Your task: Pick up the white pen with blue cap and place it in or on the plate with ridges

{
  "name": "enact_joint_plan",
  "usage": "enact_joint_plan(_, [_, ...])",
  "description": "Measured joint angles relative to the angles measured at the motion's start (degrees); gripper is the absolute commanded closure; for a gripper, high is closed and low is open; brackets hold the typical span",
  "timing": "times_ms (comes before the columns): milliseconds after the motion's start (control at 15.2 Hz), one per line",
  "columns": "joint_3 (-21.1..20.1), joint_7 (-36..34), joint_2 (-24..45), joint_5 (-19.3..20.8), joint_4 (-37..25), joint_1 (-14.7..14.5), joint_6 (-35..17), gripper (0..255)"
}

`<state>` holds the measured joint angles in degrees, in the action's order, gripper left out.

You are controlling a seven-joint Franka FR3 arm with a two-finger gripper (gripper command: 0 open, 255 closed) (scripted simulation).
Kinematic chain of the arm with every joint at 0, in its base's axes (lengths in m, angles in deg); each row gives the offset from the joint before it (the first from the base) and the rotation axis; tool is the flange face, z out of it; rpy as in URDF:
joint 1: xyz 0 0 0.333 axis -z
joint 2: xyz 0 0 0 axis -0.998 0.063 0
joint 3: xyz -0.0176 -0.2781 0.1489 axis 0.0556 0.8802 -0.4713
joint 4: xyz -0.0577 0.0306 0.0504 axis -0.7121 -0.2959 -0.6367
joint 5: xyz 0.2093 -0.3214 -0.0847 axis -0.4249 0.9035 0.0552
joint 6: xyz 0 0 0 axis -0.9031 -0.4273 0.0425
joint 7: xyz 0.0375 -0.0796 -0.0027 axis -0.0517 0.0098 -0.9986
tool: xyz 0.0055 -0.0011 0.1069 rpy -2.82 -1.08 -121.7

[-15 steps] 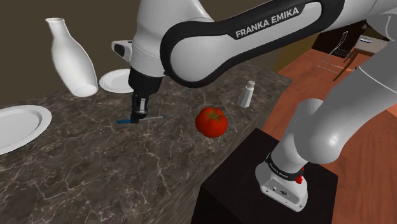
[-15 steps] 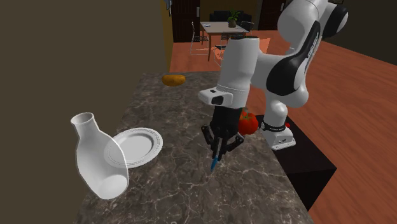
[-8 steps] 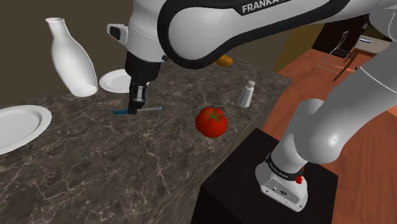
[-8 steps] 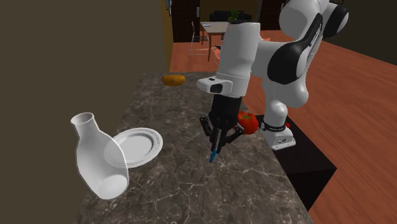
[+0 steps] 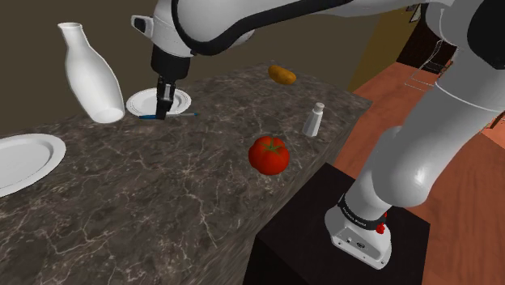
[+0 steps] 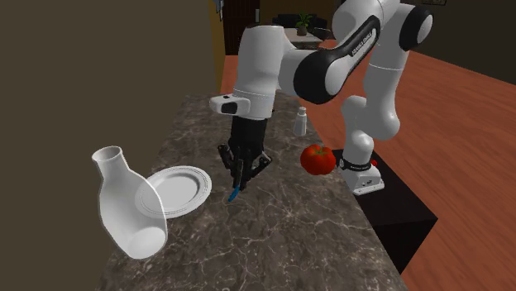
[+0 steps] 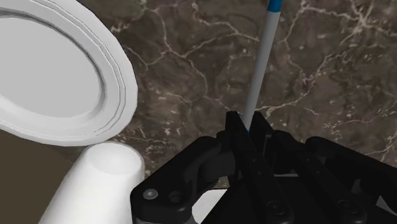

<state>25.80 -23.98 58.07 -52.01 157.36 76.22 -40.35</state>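
Over the last second the black two-finger gripper [image 5: 164, 108] has risen from the middle of the dark marble countertop [image 5: 186, 202] and travelled towards the white plate with a ridged rim [image 5: 134, 104], carrying the white pen with a blue cap [image 5: 183, 114] with it. The pick is therefore judged complete; transport is under way.

The fingers are closed tight on the pen's blue part, where it meets the white shaft, with nothing else in contact. In the wrist view the pen [image 7: 257, 83] projects forward from the gripper [image 7: 245, 124], blue end farthest out.

The pen [image 6: 232, 196] hangs clear of the countertop, just beside the plate [image 6: 201, 181] and not yet over it; the wrist view shows marble beneath it and the plate rim [image 7: 125, 89] off to one side. A short sideways shift remains before release.
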Motion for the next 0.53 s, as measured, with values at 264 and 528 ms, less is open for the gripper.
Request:
enact_joint_plan(264, [1.8,2.9,5.9,1.4,-7.2,1.8,2.1,255])
enact_joint_plan(528, [3.2,5.1,12.8,2.9,-15.6,3.1,4.1,255])
